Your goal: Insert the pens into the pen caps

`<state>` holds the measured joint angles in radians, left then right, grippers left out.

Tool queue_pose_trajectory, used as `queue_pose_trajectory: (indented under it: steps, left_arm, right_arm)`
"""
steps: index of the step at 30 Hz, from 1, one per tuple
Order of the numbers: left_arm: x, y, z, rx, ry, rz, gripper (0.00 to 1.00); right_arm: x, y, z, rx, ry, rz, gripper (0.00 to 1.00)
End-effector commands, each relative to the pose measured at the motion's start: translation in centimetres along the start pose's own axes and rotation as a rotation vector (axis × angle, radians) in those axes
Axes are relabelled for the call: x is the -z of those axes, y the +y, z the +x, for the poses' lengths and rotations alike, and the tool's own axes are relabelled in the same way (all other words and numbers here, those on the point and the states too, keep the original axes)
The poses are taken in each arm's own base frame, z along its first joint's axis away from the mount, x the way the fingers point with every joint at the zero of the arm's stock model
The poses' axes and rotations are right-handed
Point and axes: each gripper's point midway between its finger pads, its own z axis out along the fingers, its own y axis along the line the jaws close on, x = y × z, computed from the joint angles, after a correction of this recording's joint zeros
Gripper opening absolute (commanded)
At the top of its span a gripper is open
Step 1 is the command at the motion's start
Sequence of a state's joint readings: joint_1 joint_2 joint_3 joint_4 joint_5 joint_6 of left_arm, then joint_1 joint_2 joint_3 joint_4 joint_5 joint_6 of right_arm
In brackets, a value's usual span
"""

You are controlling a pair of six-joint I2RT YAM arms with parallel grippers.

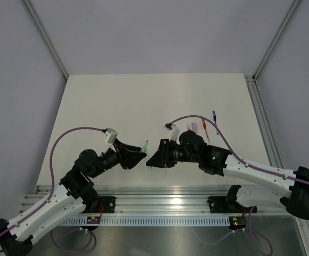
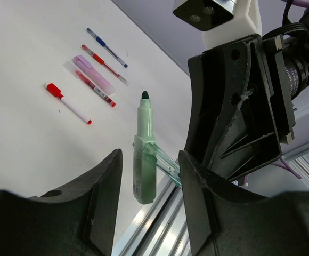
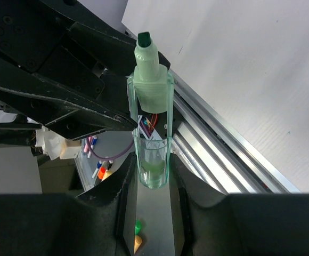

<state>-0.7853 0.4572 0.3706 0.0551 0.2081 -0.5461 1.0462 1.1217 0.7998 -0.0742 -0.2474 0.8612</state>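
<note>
Where the left fingers (image 1: 137,156) and right fingers (image 1: 154,159) meet over the surface (image 1: 117,96), a pale green pen (image 1: 145,145) is seen between them. At the left wrist, the fingers (image 2: 104,213) are shown parted, a gap left either side of the pen (image 2: 144,160), its dark tip bare. At the right wrist, a clear green cap (image 3: 153,165) is pinched by the fingers (image 3: 197,224), the pen (image 3: 146,64) rising beyond it.

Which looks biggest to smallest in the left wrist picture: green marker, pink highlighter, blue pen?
1. Thick pale green marker, though nearest the camera.
2. Chunky pink plastic highlighter.
3. Thin blue stick pen, similar length but slimmer.
</note>
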Motion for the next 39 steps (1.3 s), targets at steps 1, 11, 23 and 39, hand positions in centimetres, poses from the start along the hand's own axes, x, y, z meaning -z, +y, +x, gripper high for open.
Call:
queue_pose_trajectory:
  steps: [1,11,23,39]
  left_arm:
    - [0.4,-0.2,-1.3,-0.031,-0.071,0.0,0.51]
    - [1.4,-0.6,-1.3,-0.01,-0.092,0.01,0.6]
    - [0.1,-0.9,-1.8,-0.038,-0.077,0.025,0.46]
    - [0.2,-1.6,-0.9,-0.053,-0.06,0.064,0.55]
  right_arm:
    - [1.2,3.1,-1.2,0.023,-0.054,-0.1,0.12]
    - [1.9,3.4,-1.7,0.028,-0.079,-0.108,0.11]
    - [1.2,3.8,-1.0,0.012,-0.047,-0.145,0.11]
    - [1.3,1.8,0.3,-0.019,-0.02,-0.089,0.11]
